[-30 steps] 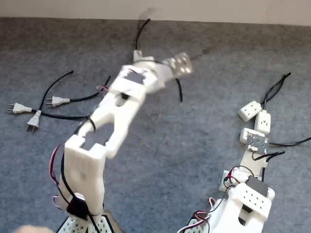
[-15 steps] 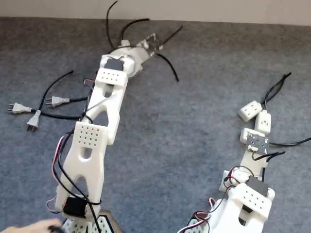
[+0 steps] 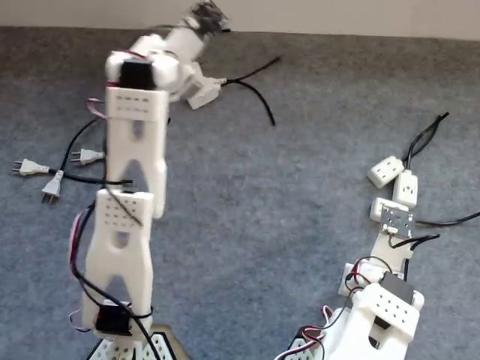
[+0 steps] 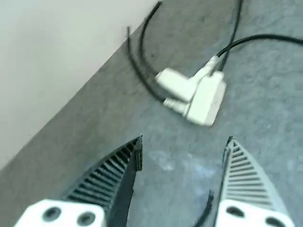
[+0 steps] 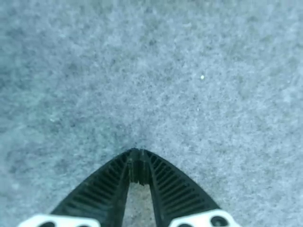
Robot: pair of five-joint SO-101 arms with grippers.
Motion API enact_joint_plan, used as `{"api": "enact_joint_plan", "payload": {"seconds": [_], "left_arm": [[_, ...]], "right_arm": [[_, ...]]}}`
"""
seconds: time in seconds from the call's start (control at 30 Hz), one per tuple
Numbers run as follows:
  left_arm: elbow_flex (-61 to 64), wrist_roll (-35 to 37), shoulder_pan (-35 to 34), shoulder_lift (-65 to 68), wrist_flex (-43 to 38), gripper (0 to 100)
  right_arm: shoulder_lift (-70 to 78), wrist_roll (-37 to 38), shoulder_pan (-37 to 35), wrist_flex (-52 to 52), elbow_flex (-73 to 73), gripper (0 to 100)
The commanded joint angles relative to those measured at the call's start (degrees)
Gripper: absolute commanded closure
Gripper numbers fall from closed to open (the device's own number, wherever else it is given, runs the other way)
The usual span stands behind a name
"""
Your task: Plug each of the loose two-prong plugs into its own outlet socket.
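Grey felt covers the desk [image 3: 300, 225], where three loose white two-prong plugs [image 3: 51, 186] on black cords lie at the left edge of the high view. Near that frame's top, one white outlet socket [image 4: 206, 101], joined to a plug [image 4: 173, 85], lies just ahead of the left gripper [image 4: 182, 142], jaws spread. At least two more sockets [image 3: 386, 171] cluster at right. The right gripper [image 5: 140, 156] faces bare desk, jaws pressed together.
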Motion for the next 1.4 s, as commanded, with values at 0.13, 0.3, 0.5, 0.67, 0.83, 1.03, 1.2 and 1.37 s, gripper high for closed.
{"api": "enact_joint_plan", "payload": {"seconds": [0.13,0.3,0.5,0.67,0.83,1.03,1.2,1.37], "left_arm": [[-2.33,4.92,-14.46,-9.89,11.69,74],[-2.15,10.02,-25.89,-9.71,11.87,74],[4.26,11.87,-34.15,-10.15,12.04,74],[15.52,11.87,-36.44,-10.24,12.04,74],[28.44,12.04,-37.32,-10.33,12.04,74],[38.11,16.79,-39.52,-10.15,11.96,74],[40.75,16.53,-41.45,-9.80,11.87,74],[42.77,16.44,-41.54,-9.80,11.69,74]], "right_arm": [[0.22,-0.53,-0.92,-2.07,0.13,99.1],[0.22,-0.53,-0.92,-2.07,0.22,99.1],[0.22,-0.62,-0.92,-2.07,0.22,99.1],[0.22,-0.97,-0.31,-1.10,-1.19,98.6],[0.75,-8.53,0.84,0.04,-12.88,92.6],[1.27,-11.08,0.75,5.67,-30.46,77.6],[12.44,-19.60,0.57,13.93,-46.90,78.3],[34.42,-29.36,-1.19,18.95,-60.70,78.3]]}}
